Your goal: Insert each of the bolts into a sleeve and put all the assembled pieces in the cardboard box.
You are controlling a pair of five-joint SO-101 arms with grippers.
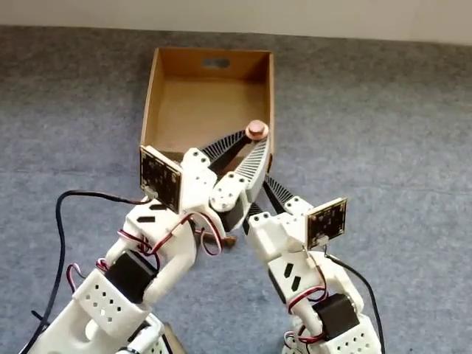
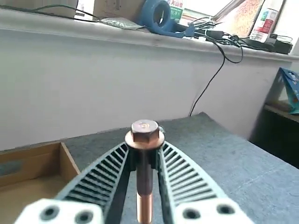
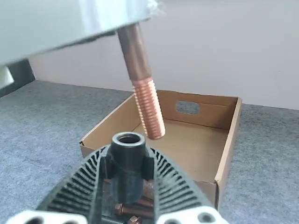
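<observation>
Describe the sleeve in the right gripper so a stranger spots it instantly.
Find the open cardboard box on the grey carpet. Near it, the right gripper clamps a sleeve, bore up, right at a copper bolt's threaded tip. It's black; the bolts are copper.

Coppery metal bolt (image 2: 145,134), matt black sleeve (image 3: 127,161), cardboard box (image 1: 206,110).

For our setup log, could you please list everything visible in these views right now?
cardboard box: 1, brown, on the grey surface ahead of both arms
bolt: 1, copper, head up in the left gripper, threaded tip close to the sleeve opening, not in it
sleeve: 1, black, upright in the right gripper
loose bolts: at least 2, copper, on the surface beneath the right gripper
tape roll: 1, blue, on the ledge behind
left gripper: 1, black fingers, shut on the bolt
right gripper: 1, black fingers, shut on the sleeve
</observation>
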